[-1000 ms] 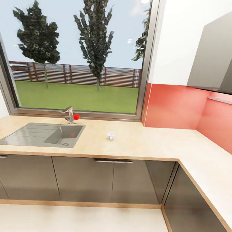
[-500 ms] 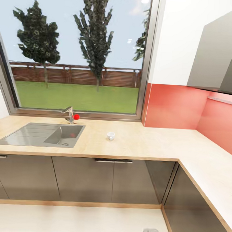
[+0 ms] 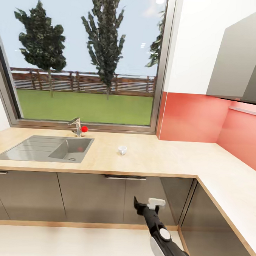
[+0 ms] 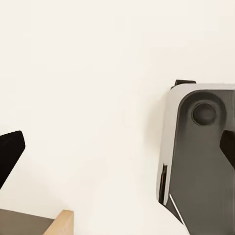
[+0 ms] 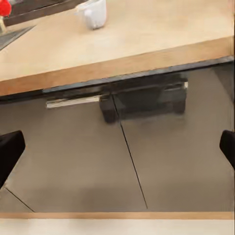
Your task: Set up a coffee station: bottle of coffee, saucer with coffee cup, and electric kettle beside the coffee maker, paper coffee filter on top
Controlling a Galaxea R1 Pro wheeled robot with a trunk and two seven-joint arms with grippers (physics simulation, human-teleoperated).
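As the bench (image 3: 160,160) is seen from the head view: a long light wood-look slab is laid over dark grey cabinet fronts (image 3: 89,197), and it is turned at a corner well to the right of the sink.
Sink (image 3: 47,147): a steel basin with a drainer is set into the bench. A tap (image 3: 77,125) with a red knob is mounted just behind the sink.
Right arm (image 3: 163,240): it is raised in front of the cabinet fronts, below the bench edge and to the right of the sink.
Right fingers (image 5: 10,152): they are spread wide and nothing is held between them. In the right wrist view they are aimed at a cabinet door below the bench edge.
Left fingers (image 4: 10,154): they are likewise held apart and empty, and are pointed at pale floor.
Coffee cup (image 3: 122,149): the small white cup is stood upright on the bench, near the sink on its right and apart from it. No saucer is seen under it.
Step in hand: the reach for the coffee cup is judged to be under way, early in the task.
Next move: the right fingers would have to be lifted above the bench edge, carried over the cup and closed on its rim or body. As the cup is tiny, a centred, gentle grip is called for, or it could be tipped.
Writing: no brand, label or lettering can be read.
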